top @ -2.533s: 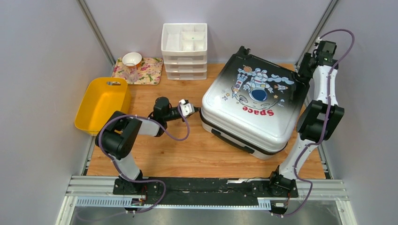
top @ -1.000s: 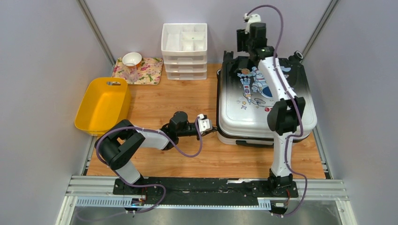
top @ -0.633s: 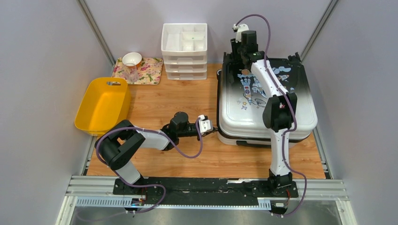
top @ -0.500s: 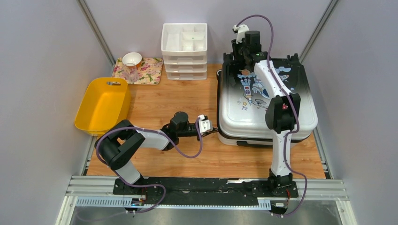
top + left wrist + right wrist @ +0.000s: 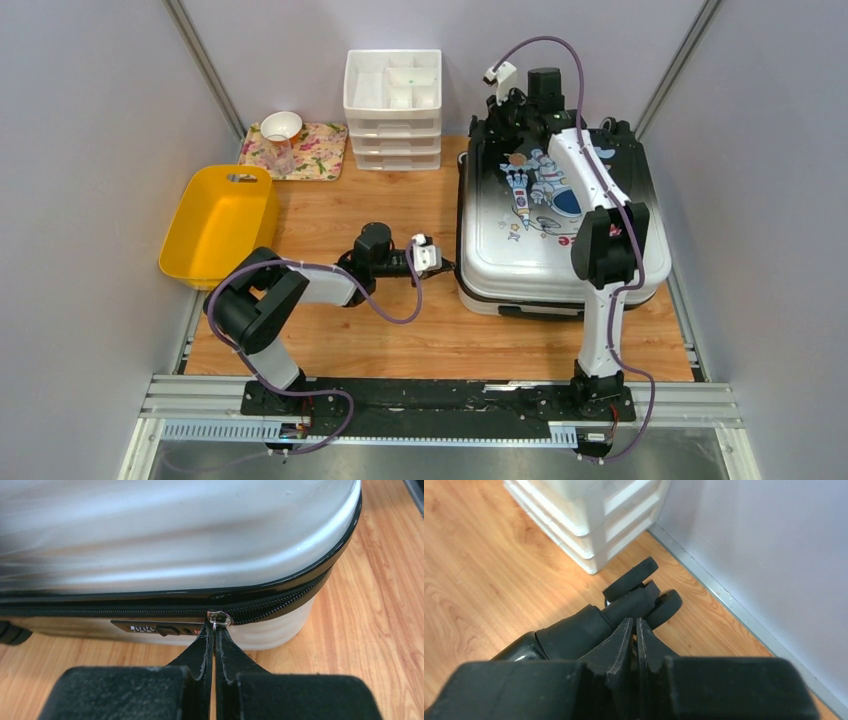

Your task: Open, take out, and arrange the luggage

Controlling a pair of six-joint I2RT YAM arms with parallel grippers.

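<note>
Pale grey walls close in a wooden table (image 5: 380, 200) on three sides. On its right half, up toward the far right corner, the suitcase (image 5: 530, 240) lies flat and closed, astronaut print up, black wheels (image 5: 644, 591) toward the far edge. The left gripper (image 5: 215, 630) sits low at the case's left near corner. Its fingers (image 5: 197, 652) are pinched together on the silver zipper pull (image 5: 219, 618), just right of the combination lock (image 5: 150, 628). The right arm extends over the lid to the case's far left corner. There the right gripper (image 5: 634, 626) has its fingers pressed together, tips at one of the wheels. A white drawer organizer (image 5: 392, 110) stands at the far edge. A floral tray (image 5: 318, 150) carrying a white bowl (image 5: 281, 125) sits beside it toward the far left corner. A yellow bin (image 5: 215, 225) lies along the left edge.
</note>
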